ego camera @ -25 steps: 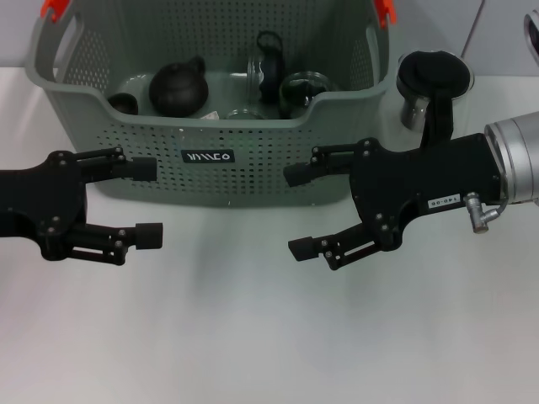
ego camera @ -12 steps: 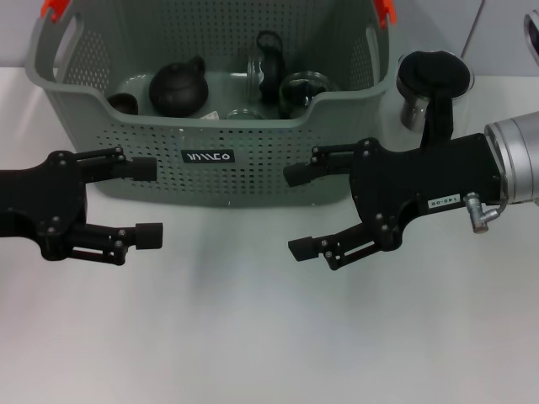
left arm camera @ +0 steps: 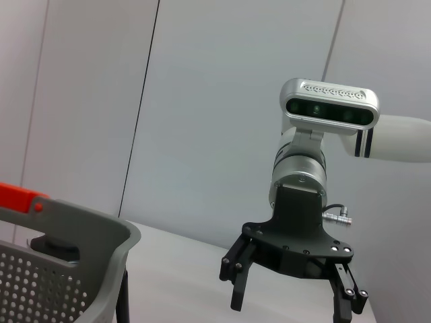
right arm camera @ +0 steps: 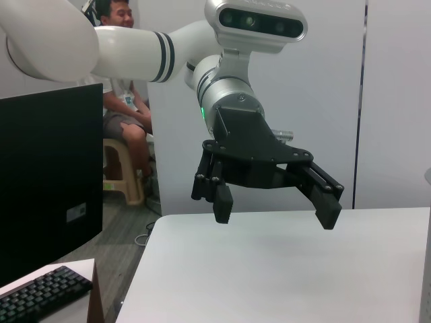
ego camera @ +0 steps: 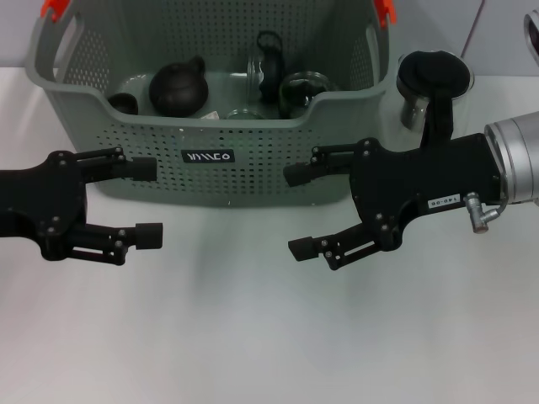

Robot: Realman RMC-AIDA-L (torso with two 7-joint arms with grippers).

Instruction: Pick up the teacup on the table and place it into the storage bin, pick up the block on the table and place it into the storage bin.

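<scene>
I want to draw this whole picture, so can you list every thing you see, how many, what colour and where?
storage bin: one, grey with holes, at the back of the table, orange clips on its rim.
teapot: one, dark round, inside the bin on the left.
glass pieces: a few, clear, inside the bin toward the right; exact number hard to tell.
small dark cup: one, inside the bin at the far left.
glass jug: one, clear with black lid and handle, on the table right of the bin.
table: one, white.
left claw: black, open, holding nothing, in front of the bin.
right claw: black, open, holding nothing, in front of the bin.
</scene>
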